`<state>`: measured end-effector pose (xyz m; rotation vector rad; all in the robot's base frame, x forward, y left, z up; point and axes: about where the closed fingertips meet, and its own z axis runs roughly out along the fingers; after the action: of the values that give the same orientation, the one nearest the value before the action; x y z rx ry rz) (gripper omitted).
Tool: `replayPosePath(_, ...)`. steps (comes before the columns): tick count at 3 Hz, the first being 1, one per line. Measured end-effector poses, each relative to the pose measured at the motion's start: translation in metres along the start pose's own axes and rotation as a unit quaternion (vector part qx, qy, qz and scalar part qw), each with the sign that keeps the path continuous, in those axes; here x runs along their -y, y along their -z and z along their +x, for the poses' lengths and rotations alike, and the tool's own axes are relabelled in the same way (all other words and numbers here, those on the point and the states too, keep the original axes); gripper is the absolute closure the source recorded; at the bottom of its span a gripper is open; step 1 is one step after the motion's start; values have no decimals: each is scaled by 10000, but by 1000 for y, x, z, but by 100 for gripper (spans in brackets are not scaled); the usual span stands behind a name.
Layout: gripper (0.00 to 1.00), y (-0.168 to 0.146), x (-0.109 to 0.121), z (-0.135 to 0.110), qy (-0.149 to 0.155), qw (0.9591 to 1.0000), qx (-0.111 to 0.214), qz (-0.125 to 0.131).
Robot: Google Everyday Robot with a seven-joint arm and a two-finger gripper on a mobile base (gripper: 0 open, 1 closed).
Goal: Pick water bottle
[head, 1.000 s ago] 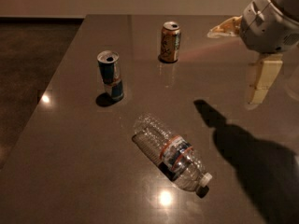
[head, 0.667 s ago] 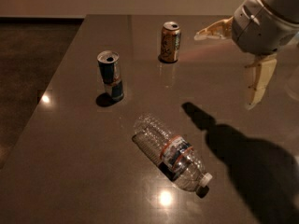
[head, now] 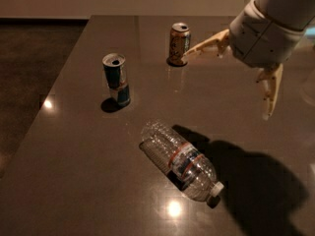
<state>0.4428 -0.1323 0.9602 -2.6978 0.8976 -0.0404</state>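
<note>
The water bottle (head: 182,161) lies on its side on the dark table, white cap pointing to the lower right, blue label with red-orange bands around its middle. My gripper (head: 227,86) hangs in the air at the upper right, above and to the right of the bottle, well apart from it. Its two pale fingers are spread wide: one finger (head: 206,46) reaches left toward the orange-gold can, the other finger (head: 268,93) points down. It holds nothing.
A blue-and-silver can (head: 117,79) stands upright left of centre. An orange-gold can (head: 178,44) stands upright at the back, close to my left fingertip. The table (head: 74,181) has its left edge along the dark floor.
My gripper has moved left and lower, toward the table's middle; its shadow has slid left to reach the bottle. The bottle and both cans have not moved.
</note>
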Motion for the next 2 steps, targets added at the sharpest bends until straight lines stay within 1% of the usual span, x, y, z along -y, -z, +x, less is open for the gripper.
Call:
replayPosePath(1,0,-6,-3,-18,1043,9944,1,-141)
replayPosePath(2,0,-12,-9,-30,1858,9822,-160,-210)
